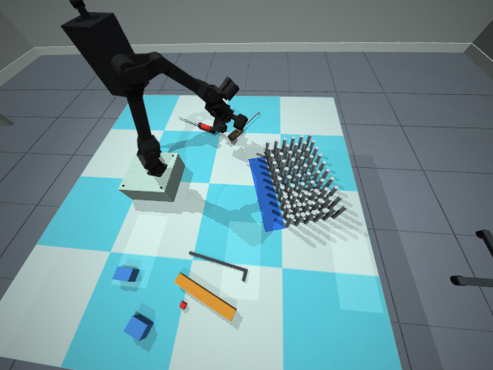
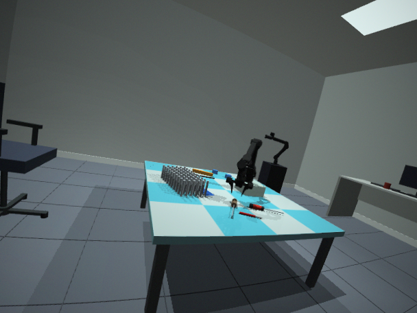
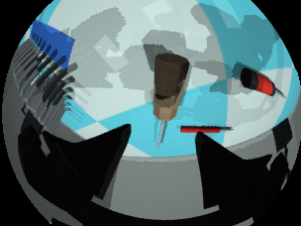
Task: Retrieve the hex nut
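My gripper point(image 1: 230, 125) point(image 2: 237, 193) point(image 3: 164, 132) is open and empty, with its fingers part-way apart, above the table near the wooden-handled tool point(image 1: 233, 135) point(image 2: 234, 203) point(image 3: 170, 81). That tool lies on the table, its thin metal shaft pointing away from the arm's base. The metal spacers point(image 1: 267, 147) point(image 2: 206, 189) stand in a dense field, with the blue taped strip point(image 1: 259, 191) point(image 3: 54, 42) along their near side. A black L-shaped key point(image 1: 219, 261) lies on the other side of the table. The nut cannot be made out; the spacers may hide it.
A red-and-black-handled tool point(image 1: 206, 127) point(image 2: 256, 206) point(image 3: 264, 85) lies beside the wooden handle. A thin red tool point(image 2: 248, 215) point(image 3: 200, 129) lies near the table's edge. An orange bar point(image 1: 207, 298), a small red cube point(image 1: 183, 305) and two blue blocks point(image 1: 123, 273) point(image 1: 137, 327) lie beyond the key.
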### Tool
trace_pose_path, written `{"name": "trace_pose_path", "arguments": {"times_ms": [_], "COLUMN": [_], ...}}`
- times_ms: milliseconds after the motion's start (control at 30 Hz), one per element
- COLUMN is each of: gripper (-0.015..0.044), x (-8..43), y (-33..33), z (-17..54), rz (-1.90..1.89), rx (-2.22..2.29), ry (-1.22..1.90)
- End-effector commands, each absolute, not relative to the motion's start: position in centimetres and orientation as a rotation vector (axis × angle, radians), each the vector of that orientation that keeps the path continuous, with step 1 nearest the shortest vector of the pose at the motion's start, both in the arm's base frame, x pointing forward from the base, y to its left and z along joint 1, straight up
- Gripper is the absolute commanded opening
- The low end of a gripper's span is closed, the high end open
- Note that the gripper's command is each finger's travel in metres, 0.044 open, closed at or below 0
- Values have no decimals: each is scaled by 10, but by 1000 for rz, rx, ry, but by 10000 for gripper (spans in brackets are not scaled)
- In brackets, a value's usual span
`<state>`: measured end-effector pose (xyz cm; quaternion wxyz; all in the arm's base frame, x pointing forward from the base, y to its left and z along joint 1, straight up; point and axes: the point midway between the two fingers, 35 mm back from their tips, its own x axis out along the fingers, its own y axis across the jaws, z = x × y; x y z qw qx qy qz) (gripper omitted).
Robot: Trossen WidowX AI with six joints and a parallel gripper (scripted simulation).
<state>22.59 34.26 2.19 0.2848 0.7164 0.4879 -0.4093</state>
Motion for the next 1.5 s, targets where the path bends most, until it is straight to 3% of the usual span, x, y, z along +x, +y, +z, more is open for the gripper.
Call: {"name": "trace_pose_path", "arguments": {"times_ms": [0, 1467], "gripper": [280, 280], "x": [226, 227], "y": [343, 345], "z": [22, -39], "rz": [-1099, -1099], "rx": [1922, 1921], "ry": [1308, 1308]}}
